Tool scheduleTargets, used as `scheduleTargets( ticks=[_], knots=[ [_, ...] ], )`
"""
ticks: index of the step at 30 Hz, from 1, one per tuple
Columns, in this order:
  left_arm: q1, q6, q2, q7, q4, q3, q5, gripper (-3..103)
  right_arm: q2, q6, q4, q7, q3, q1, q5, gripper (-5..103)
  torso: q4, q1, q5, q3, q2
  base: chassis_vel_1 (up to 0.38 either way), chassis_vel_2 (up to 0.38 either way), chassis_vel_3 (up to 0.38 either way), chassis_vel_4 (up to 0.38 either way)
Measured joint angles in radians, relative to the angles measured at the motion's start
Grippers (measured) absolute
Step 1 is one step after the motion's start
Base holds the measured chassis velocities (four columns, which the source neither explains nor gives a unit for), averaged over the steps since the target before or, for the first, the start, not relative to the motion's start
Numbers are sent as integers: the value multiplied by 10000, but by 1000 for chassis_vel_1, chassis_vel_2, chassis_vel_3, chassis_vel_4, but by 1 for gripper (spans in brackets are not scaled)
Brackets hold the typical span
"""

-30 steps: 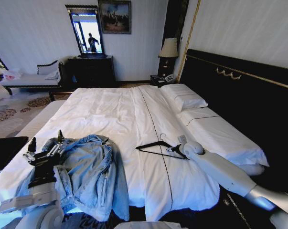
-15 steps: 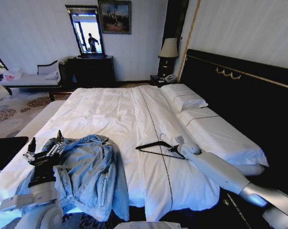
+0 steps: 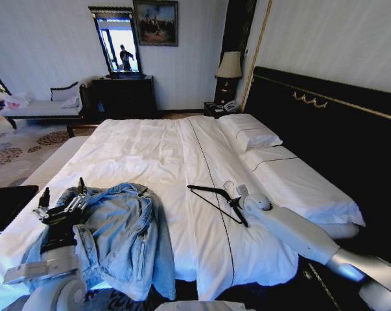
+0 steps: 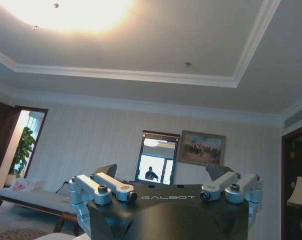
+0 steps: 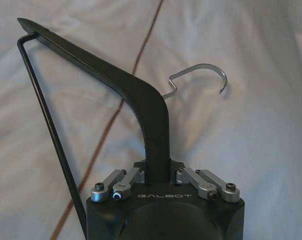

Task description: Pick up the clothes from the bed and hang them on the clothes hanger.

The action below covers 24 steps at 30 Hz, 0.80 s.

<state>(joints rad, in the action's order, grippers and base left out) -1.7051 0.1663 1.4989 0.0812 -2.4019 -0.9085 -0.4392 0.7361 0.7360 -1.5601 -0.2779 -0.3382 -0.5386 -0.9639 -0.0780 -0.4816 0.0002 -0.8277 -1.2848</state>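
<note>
Right gripper (image 3: 237, 203) is clamped on one shoulder of the hanger (image 3: 214, 197), which I read as lifted and tilted off the bed (image 3: 150, 149), its far tip toward ten o'clock and its hook (image 5: 201, 77) toward one o'clock in the wrist view. My biggest worry is that hold: the jaws pinch one arm of the hanger near its bend, slightly off-centre, so I judge the frame could pivot or slip if I swing it fast, and the thin bottom wire could catch the duvet. Next risk is the jacket (image 3: 120, 236), which lies crumpled at the bed's near corner, around seven o'clock from the hanger, with part of it draped toward the edge; a careless tug might drag it off onto the floor. Left gripper (image 3: 60, 208) hangs with its fingers spread and nothing in them, just at the jacket's left side, pointing nearly level, tilted slightly up, so it needs turning before it can take cloth. Open room is good across the white middle of the bed between the two arms; the pillows (image 3: 250, 133) and black headboard (image 3: 325, 123) close off two o'clock, and the near side edge lies close beneath both arms.
</note>
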Motion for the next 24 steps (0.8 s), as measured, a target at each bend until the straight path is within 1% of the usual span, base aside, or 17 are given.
scheduleTargets(
  ticks=[2,3,4,5,6,7,8,10,11,14,16,17,19,22,24],
  knots=[
    [-6,0,13,0,7,14,9,100,-292,-88,-729,-28,302,-258,43,22,0,0,-1,0,0,0,0,0,0],
    [-6,0,18,0,26,21,10,100,-524,-644,-1263,40,551,-471,214,22,-1,0,-1,1,0,0,0,0,0],
    [-6,0,18,0,26,21,10,100,-524,-644,-1263,40,551,-471,214,22,-1,0,-1,1,0,0,0,0,0],
    [-7,0,22,1,47,24,13,100,-702,-1363,-1599,252,726,-643,477,22,1,0,-3,1,0,0,0,0,0],
    [-6,0,24,2,54,23,15,100,-746,-1588,-1673,327,767,-691,576,22,1,0,-3,1,0,0,0,0,0],
    [-6,0,24,2,54,23,15,100,-746,-1588,-1673,327,767,-691,576,22,1,0,-3,1,0,0,0,0,0],
    [-14,1,32,6,80,29,39,100,-1028,-2791,-2061,940,1033,-988,1395,22,1,0,0,1,0,0,0,0,0],
    [-39,0,49,12,82,72,116,100,-1382,-3689,-2497,1574,1346,-1316,2244,22,0,0,-4,2,-1,0,0,0,0],
    [-39,0,49,12,82,72,116,100,-1382,-3689,-2497,1574,1346,-1316,2244,22,0,0,-4,2,-1,0,0,0,0],
    [-62,-10,80,20,45,161,259,100,-1685,-4337,-3087,1847,1542,-1738,2630,22,-2,1,-2,2,-1,0,0,0,0],
    [-66,-22,98,24,45,226,350,100,-1743,-4577,-3404,1839,1557,-1926,2855,22,0,1,0,2,0,0,0,0,0],
    [-66,-22,98,24,45,226,350,100,-1743,-4577,-3404,1839,1557,-1926,2855,22,0,1,0,2,0,0,0,0,0],
    [-41,-31,123,33,68,289,463,100,-1817,-4905,-3718,1751,1483,-2039,3145,22,0,1,-1,2,0,0,0,0,0],
    [-7,-43,157,40,71,333,543,100,-1877,-4926,-3959,1737,1428,-2035,3432,22,0,1,-3,1,-1,0,0,0,0],
    [8,-71,190,41,58,364,612,100,-1868,-4995,-4064,1665,1138,-1789,3551,22,-1,1,-3,1,-1,0,0,0,0]
  ],
)
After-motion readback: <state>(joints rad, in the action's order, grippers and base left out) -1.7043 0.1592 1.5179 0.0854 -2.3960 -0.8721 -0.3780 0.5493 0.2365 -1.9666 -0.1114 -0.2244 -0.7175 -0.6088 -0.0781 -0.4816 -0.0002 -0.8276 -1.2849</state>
